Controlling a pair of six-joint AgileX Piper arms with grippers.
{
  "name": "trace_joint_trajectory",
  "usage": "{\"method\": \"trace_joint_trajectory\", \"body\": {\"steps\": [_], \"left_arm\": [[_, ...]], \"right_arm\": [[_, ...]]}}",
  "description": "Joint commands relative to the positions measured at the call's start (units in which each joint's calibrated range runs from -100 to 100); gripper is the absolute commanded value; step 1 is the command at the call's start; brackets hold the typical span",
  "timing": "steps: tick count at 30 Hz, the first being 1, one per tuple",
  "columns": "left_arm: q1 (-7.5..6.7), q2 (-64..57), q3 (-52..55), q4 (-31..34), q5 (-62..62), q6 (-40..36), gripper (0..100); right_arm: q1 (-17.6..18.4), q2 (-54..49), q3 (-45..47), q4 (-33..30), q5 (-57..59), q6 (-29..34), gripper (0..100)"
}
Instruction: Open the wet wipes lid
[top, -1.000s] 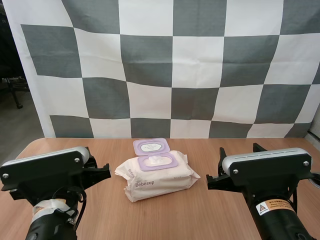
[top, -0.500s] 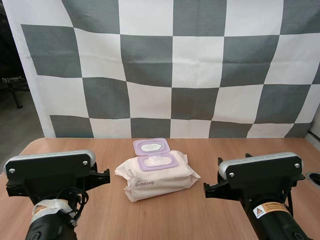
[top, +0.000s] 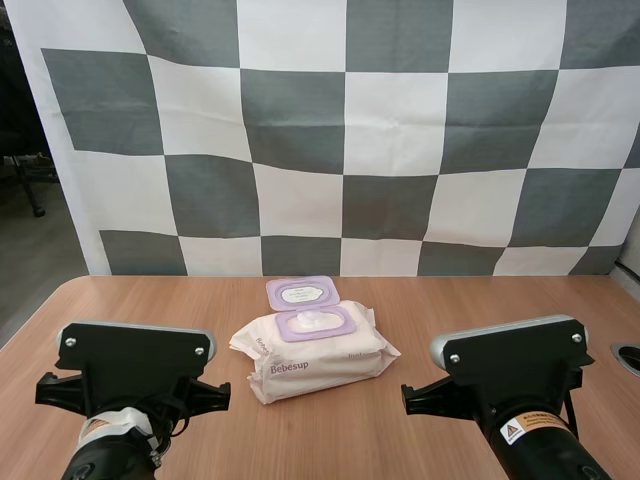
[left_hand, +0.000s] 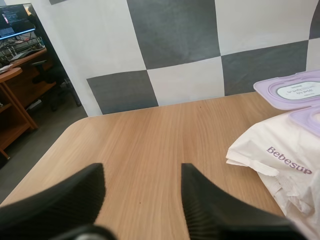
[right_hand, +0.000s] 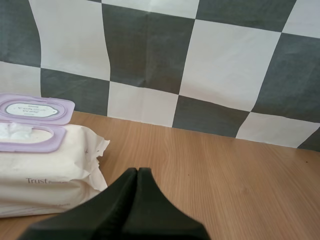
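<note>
Both jaws clear of soft white wipes pack (top: 318, 362), left wide, right closed; open purple lid (top: 302, 293) could fall shut if nudged.

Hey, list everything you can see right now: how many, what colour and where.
Pack of wet wipes: one, white, middle of the table, between the two arms.
Lid: one, lilac with a white label, flipped open, lying back at the pack's far side.
Wipe: one, white, in the lilac-framed opening on top of the pack.
Table: one, light wood, under everything.
Left arm: one, black and grey, left of the pack.
Right arm: one, black and grey, right of the pack.
Left claw: one, black, open, over bare table beside the pack.
Right claw: one, black, shut on nothing, near the pack's right end.
</note>
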Motion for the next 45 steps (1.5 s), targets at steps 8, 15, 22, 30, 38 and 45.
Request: {"method": "trace_joint_trajectory", "body": {"steps": [8,15,22,30,38,45], "left_arm": [[0.02,-0.04,0.00,-3.05,-2.57,-0.30,0],[0.02,-0.04,0.00,-11.10,-4.21,-0.30,0],[-0.23,-0.16,0.00,-7.03,-5.68,-0.30,0],[-0.67,-2.24,0.00,11.75,-6.03,-4.20,0],[-0.81,-2.24,0.00,11.75,-3.37,-18.76,0],[-7.10,-2.24,0.00,11.75,-4.03,-23.50,0]], "right_arm": [[0.00,-0.01,0.00,-0.06,-0.05,-0.08,0],[0.00,-0.01,0.00,-0.06,-0.05,-0.08,0],[0.00,-0.01,0.00,-0.06,-0.05,-0.08,0],[0.00,-0.01,0.00,-0.06,-0.05,-0.08,0],[0.00,-0.01,0.00,-0.06,-0.05,-0.08,0],[0.00,-0.01,0.00,-0.06,-0.05,-0.08,0]]}}
